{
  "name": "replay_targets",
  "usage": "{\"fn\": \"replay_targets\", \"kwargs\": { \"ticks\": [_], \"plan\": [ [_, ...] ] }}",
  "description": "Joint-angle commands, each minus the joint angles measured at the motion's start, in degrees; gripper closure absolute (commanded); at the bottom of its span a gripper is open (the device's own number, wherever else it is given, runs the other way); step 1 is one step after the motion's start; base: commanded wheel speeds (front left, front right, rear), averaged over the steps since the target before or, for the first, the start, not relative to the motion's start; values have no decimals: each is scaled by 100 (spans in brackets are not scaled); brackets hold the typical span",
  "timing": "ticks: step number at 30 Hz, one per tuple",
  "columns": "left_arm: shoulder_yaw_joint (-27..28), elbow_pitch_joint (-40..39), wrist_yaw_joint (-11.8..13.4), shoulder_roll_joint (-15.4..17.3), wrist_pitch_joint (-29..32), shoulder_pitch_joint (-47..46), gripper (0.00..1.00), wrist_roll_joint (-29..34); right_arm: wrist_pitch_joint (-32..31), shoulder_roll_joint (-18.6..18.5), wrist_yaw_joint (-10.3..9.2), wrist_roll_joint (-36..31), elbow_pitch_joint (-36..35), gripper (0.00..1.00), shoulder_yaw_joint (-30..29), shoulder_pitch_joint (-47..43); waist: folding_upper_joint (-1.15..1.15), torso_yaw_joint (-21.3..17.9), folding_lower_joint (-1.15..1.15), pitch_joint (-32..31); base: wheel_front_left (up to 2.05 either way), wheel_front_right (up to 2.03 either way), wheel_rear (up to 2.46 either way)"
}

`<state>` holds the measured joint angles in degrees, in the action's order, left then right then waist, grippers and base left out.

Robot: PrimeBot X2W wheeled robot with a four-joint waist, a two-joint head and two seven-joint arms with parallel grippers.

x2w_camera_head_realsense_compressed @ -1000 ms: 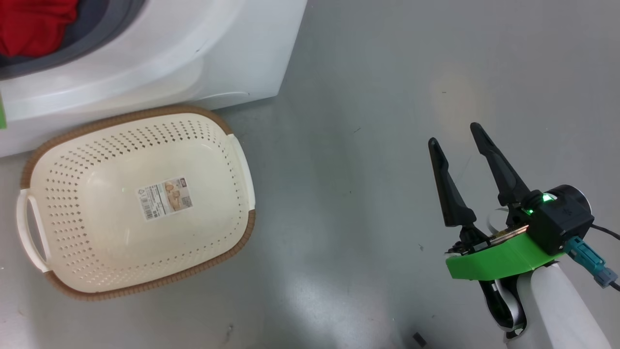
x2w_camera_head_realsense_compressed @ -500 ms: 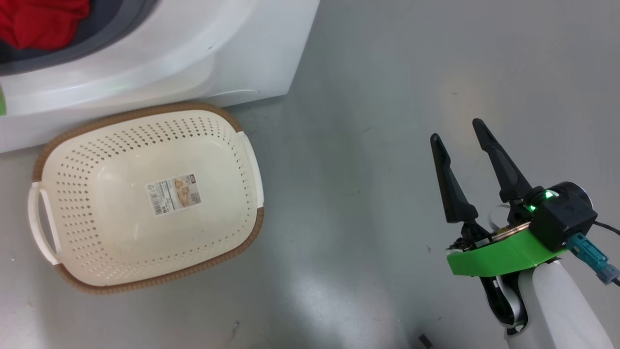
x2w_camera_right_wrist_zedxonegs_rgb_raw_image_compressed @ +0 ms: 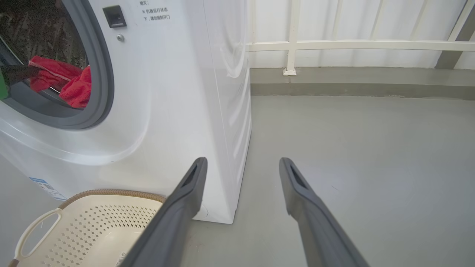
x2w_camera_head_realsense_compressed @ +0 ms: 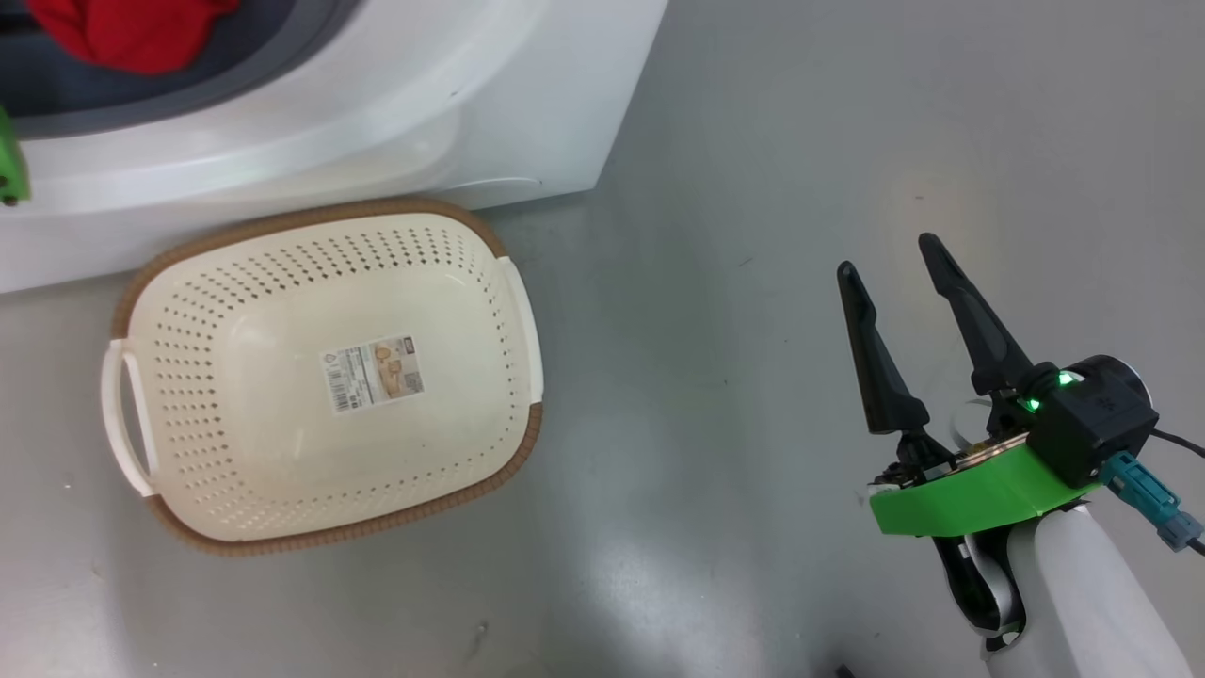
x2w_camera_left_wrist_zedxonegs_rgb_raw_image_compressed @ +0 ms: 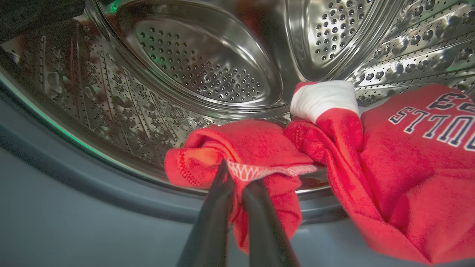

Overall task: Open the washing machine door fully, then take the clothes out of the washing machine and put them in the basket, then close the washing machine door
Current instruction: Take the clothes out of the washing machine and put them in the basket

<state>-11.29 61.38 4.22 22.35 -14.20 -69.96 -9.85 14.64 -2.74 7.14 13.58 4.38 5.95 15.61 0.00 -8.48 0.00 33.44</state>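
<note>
now grips the clothes [x2w_camera_left_wrist_zedxonegs_rgb_raw_image_compressed: 256,144] with the left pincer [x2w_camera_left_wrist_zedxonegs_rgb_raw_image_compressed: 237,180], shut at the mouth of the washing machine [x2w_camera_head_realsense_compressed: 527,94]; holds the right pincer [x2w_camera_head_realsense_compressed: 886,256] spread, empty; calls for a pull down to the basket [x2w_camera_head_realsense_compressed: 282,219] just below.

clothes [x2w_camera_left_wrist_zedxonegs_rgb_raw_image_compressed: 259,148] in washing machine [x2w_camera_right_wrist_zedxonegs_rgb_raw_image_compressed: 167,74]; basket [x2w_camera_head_realsense_compressed: 188,395] on floor [x2w_camera_head_realsense_compressed: 753,141] before it

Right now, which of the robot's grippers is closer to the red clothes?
Left. The left gripper is shut on a fold of the red clothes at the drum mouth. The right gripper hangs open above the floor, right of the basket.
</note>
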Motion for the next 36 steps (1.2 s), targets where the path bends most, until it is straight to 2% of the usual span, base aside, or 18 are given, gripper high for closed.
{"fn": "replay_targets", "kwargs": {
  "ticks": [1,11,26,36],
  "plan": [
    [123,-196,58,270,-61,138,100,-75,36,-14,35,-26,-108,0,73,26,0,49,0,-50,0,0,0],
    [602,-1485,-49,27,-78,1161,100,-562,36,-14,35,-148,-109,0,-10,-98,0,260,0,-400,0,0,0],
    [1014,-3125,-94,-152,-79,2862,100,-808,36,-14,35,-212,29,0,8,-296,0,401,0,-1140,0,0,0],
    [1026,-4329,79,-292,-21,3993,100,-852,36,-14,35,-135,104,0,2,-442,0,394,0,-1622,0,0,0]
  ]
}}
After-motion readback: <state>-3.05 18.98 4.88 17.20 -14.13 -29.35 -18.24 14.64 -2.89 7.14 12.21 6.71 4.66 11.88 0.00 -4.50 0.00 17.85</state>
